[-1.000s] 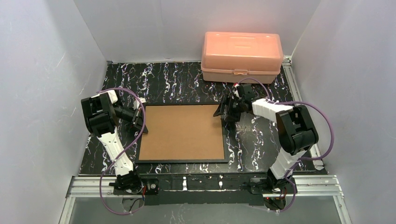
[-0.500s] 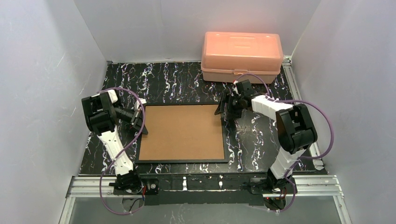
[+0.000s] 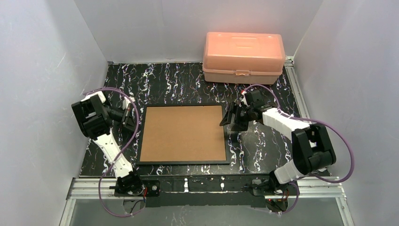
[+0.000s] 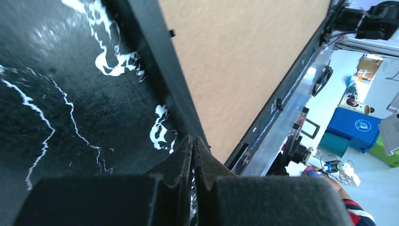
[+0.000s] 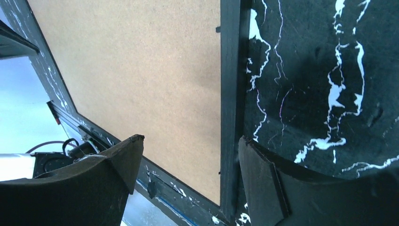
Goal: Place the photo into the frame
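Observation:
The frame (image 3: 183, 134) lies face down in the middle of the table, brown fibreboard back up inside a thin black rim. The photo is out of view. My left gripper (image 3: 128, 115) is shut with nothing in it. It hovers over the marbled table just left of the frame's left rim; in the left wrist view its tips (image 4: 193, 141) point at the black rim (image 4: 155, 70). My right gripper (image 3: 232, 120) is open at the frame's right edge. In the right wrist view it (image 5: 189, 140) straddles the rim (image 5: 230, 70), one finger over the brown back (image 5: 141, 70), the other over the table.
A pink plastic box (image 3: 243, 56) stands closed at the back right, just behind the right arm. White walls close in three sides. An aluminium rail (image 3: 207, 186) runs along the near edge behind the arm bases.
My left arm has drawn back to the left, away from the frame's left edge. The right arm has swung outward to the right, its gripper still open by the frame's right rim.

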Controlling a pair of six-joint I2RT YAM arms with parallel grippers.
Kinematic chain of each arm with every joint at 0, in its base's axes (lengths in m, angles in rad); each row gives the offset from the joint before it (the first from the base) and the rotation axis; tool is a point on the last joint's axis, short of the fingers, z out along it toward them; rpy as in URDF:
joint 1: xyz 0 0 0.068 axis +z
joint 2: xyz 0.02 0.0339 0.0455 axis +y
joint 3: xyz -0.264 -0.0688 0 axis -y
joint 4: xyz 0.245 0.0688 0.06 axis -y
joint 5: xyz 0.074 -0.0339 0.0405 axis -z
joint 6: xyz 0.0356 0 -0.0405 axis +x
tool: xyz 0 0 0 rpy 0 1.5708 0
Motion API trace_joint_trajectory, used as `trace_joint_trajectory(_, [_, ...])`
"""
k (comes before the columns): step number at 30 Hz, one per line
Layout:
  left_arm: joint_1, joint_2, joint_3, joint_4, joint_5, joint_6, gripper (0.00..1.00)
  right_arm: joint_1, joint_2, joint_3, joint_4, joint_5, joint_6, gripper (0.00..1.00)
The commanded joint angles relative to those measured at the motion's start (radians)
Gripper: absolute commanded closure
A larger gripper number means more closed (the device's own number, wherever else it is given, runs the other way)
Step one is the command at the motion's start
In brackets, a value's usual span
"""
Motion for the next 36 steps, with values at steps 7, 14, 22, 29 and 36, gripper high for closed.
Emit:
trace_joint_trajectory(7, [-0.073,-0.097,-0.194,0.178,-0.103,-0.031,1.0,-0.014,0.108,-0.03,0.163,-0.04,0.052,0.17])
trace_joint_trajectory(14, [-0.129,-0.137,-0.233,0.214,-0.162,-0.028,1.0,-0.011,0.221,0.087,0.229,-0.034,0.035,0.14])
trace_joint_trajectory(22, [-0.15,-0.165,-0.271,0.226,-0.173,-0.022,1.0,0.009,0.299,0.166,0.243,-0.058,0.033,0.14])
trace_joint_trajectory(29, [-0.15,-0.168,-0.259,0.221,-0.179,-0.034,1.0,-0.04,0.215,0.162,0.093,0.012,-0.059,0.14])
trace_joint_trajectory(36, [-0.136,-0.162,-0.221,0.213,-0.183,-0.059,1.0,-0.133,0.07,0.056,0.054,-0.092,-0.106,0.17])
